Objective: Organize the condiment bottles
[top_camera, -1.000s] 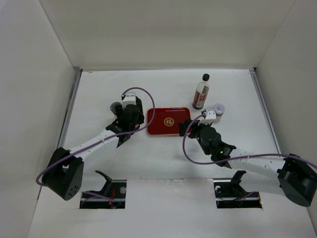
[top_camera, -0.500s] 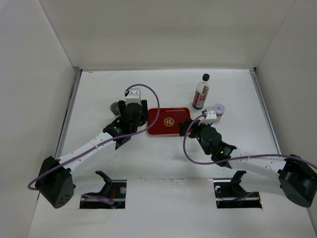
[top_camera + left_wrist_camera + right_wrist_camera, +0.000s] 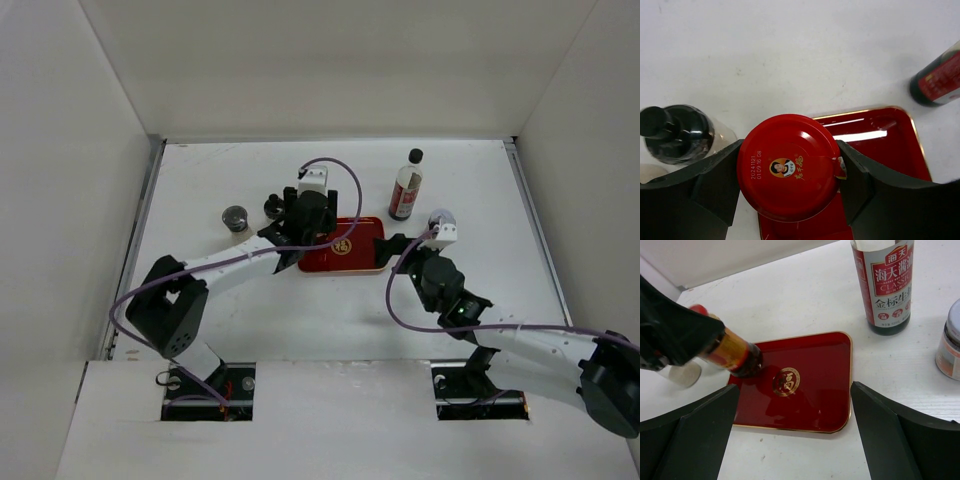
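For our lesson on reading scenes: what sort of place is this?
Likely a robot test cell: bare white walls box in the table, a left arm and right arm work over a red tray and condiment bottles.

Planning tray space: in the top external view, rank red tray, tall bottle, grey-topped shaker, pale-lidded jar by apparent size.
Largest to smallest: red tray, tall bottle, then grey-topped shaker and pale-lidded jar, too alike to rank.

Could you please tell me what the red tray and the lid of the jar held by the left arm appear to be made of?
Red tray: probably lacquered plastic or metal; glossy, with mirror-like reflections and a gold rim. Red lid: likely painted metal; smooth sheen, stamped date code.
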Robot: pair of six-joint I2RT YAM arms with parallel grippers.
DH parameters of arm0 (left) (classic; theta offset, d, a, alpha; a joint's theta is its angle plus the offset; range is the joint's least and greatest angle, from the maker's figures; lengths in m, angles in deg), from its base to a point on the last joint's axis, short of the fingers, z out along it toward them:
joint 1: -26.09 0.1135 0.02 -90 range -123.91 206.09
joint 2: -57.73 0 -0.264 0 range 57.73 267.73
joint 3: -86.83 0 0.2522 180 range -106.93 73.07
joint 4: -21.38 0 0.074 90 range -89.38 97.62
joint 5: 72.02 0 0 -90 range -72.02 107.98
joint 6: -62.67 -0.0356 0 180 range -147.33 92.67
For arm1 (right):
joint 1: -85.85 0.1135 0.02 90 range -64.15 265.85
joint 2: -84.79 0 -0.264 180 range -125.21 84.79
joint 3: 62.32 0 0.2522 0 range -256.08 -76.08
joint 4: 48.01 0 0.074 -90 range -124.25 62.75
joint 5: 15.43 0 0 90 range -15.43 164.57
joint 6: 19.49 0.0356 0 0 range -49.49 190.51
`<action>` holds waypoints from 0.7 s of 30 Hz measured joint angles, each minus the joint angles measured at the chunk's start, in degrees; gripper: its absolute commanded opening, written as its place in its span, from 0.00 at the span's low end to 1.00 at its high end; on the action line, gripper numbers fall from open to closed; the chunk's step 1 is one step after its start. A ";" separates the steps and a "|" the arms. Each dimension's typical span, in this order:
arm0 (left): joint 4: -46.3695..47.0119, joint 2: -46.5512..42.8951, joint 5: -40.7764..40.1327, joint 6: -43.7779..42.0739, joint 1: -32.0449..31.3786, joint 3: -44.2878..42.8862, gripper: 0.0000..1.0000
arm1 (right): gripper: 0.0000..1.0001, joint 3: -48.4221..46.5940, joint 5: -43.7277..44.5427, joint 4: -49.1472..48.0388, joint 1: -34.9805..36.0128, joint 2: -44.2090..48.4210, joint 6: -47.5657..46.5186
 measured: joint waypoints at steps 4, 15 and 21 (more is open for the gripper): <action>0.11 4.07 0.61 -0.17 0.04 -0.26 0.27 | 1.00 0.04 0.00 0.00 -0.13 0.00 0.35; 6.05 5.84 -0.11 -1.14 0.44 0.09 0.87 | 1.00 0.07 -0.09 0.00 -0.26 -1.29 0.59; 10.10 0.87 -1.57 -1.20 -0.33 2.82 0.93 | 1.00 0.07 -0.09 0.00 -0.37 -1.36 0.79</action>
